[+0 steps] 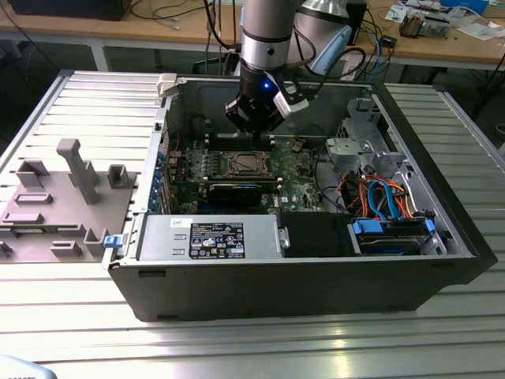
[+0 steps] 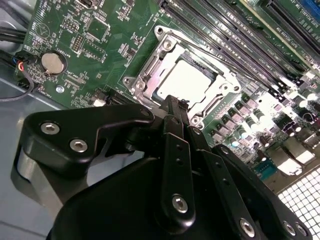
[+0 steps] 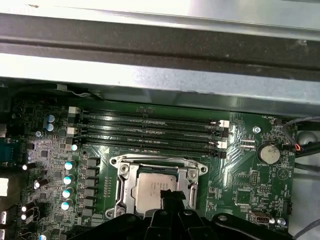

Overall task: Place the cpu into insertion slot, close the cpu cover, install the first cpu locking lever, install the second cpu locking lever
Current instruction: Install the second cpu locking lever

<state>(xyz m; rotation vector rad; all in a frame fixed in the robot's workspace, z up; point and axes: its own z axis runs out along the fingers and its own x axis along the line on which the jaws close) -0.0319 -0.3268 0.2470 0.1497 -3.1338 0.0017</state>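
Hovering: one gripper (image 2: 172, 107) | one cpu (image 2: 187, 82) seated | one cpu cover (image 2: 150, 75) closed

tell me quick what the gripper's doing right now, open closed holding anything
Gripper: shut, fingertips together and holding nothing, poised just above the cpu, which sits in the insertion slot with the cpu cover down.

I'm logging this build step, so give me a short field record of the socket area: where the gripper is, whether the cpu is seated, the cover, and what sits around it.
gripper: above the socket's edge, holding nothing; fingertips close together
cpu: lying flat in the insertion slot, silvery top showing
cpu cover: silvery frame down around the cpu
surroundings: green motherboard, coin cell battery, black memory slots
enclosure: open computer case on a ribbed metal table
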